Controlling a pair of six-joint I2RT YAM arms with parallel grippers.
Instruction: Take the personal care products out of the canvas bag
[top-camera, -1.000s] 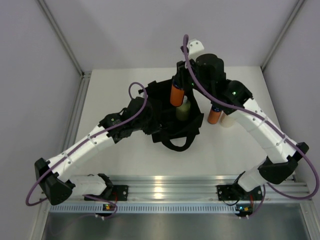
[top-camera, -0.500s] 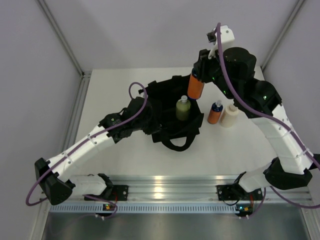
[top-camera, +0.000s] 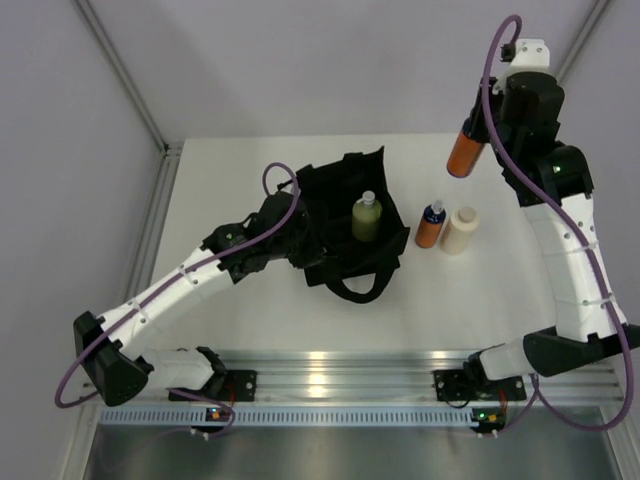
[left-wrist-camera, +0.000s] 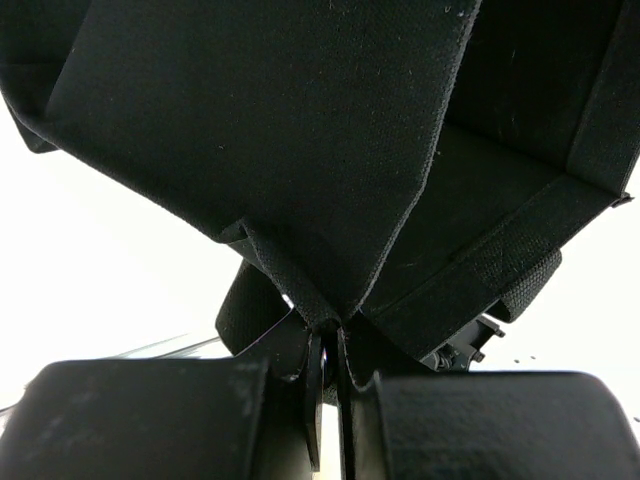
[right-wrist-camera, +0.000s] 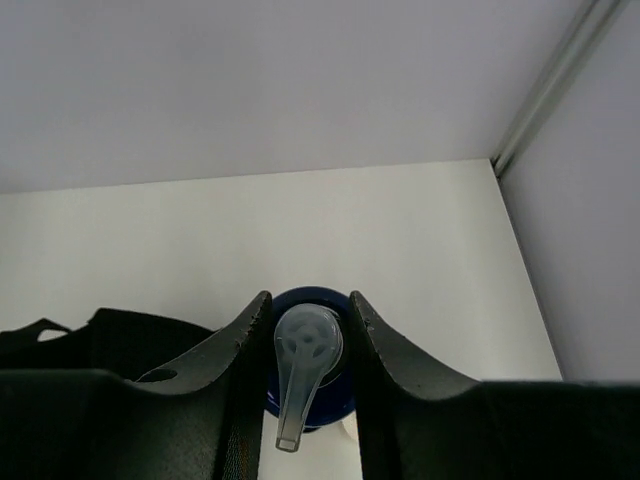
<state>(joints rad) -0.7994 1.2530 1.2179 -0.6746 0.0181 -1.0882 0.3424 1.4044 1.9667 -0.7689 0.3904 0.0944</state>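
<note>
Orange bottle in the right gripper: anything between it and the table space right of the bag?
Nothing visible blocks it. The right gripper holds the orange bottle in the air at far right. A second orange bottle and a cream bottle stand beside the canvas bag; bare table surrounds them, so avoid those two.

White table (top-camera: 250, 310), matte, with a metal rail (top-camera: 330, 372) along the near edge. Black canvas bag (top-camera: 338, 190) sits about at the centre, mouth upward, one loop handle (top-camera: 356, 292) lying flat on the surface toward the near edge. Right of the bag, apart from it: slim orange bottle (top-camera: 431, 227), blue cap, upright. Cream-white cylinder (top-camera: 460, 231) stands just beside that bottle on its right, upright; contact between them unclear.
</note>
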